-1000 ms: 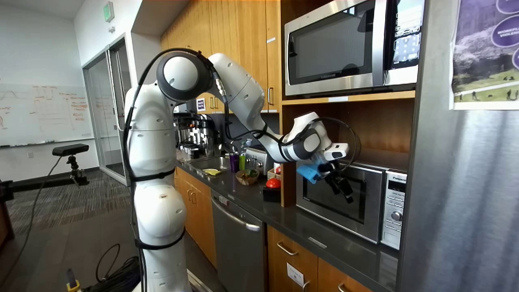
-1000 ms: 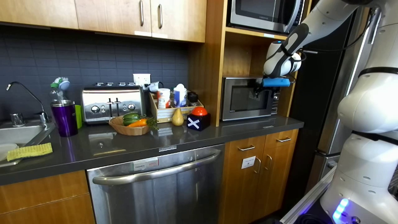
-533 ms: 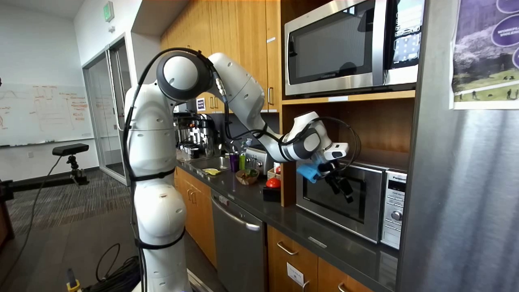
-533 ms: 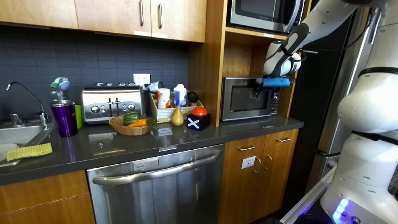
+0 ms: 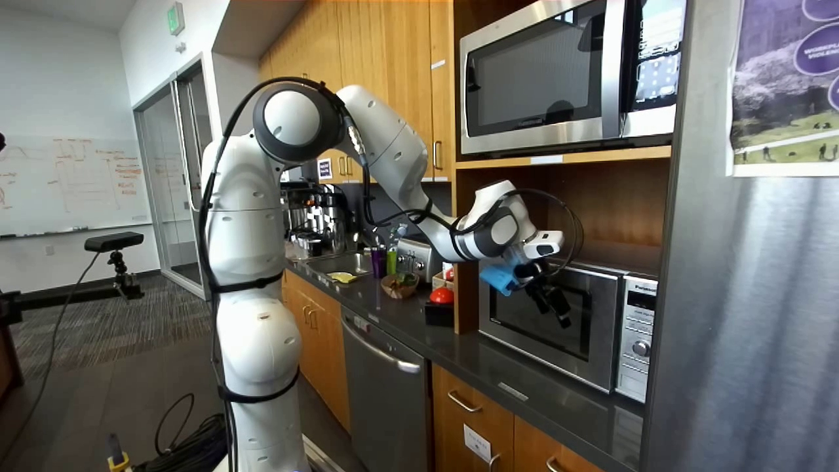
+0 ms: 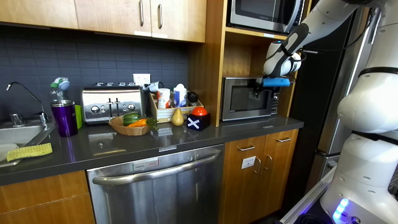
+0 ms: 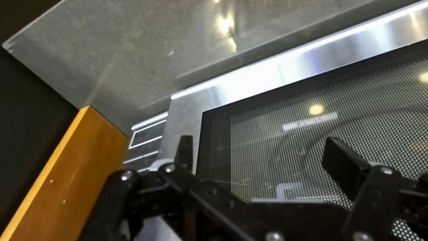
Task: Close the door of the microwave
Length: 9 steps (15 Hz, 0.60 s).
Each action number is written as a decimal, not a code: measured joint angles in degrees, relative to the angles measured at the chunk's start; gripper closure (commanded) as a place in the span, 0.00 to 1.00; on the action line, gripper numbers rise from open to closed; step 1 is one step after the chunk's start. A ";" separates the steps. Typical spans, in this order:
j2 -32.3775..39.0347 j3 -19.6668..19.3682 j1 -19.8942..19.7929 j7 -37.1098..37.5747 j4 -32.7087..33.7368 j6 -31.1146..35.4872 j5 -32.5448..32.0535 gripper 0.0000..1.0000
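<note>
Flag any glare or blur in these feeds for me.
Wrist view: white glare along the door frame, round light spots in the glass, a bright patch on the counter, the pincer slightly soft; in an exterior view: the purple tumbler mirrored in the counter.

In an exterior view, a dark shape now shows at the extreme left edge, against the upper part of the whiteboard. It comes into sight within the last second: half a second ago it is just a thin dark bit, and now it is a little bigger. The edge cuts it; what it is, I cannot tell.
</note>
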 measured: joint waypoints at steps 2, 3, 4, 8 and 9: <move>0.00 0.00 0.00 0.00 0.00 0.00 0.00 0.00; 0.00 0.00 0.00 0.00 0.00 0.00 0.00 0.00; 0.00 0.00 0.00 0.00 0.00 0.00 0.00 0.00; 0.45 -0.10 -0.03 0.81 0.13 0.05 -1.05 0.00; 0.64 -0.11 -0.03 0.88 0.26 -0.24 -1.24 0.00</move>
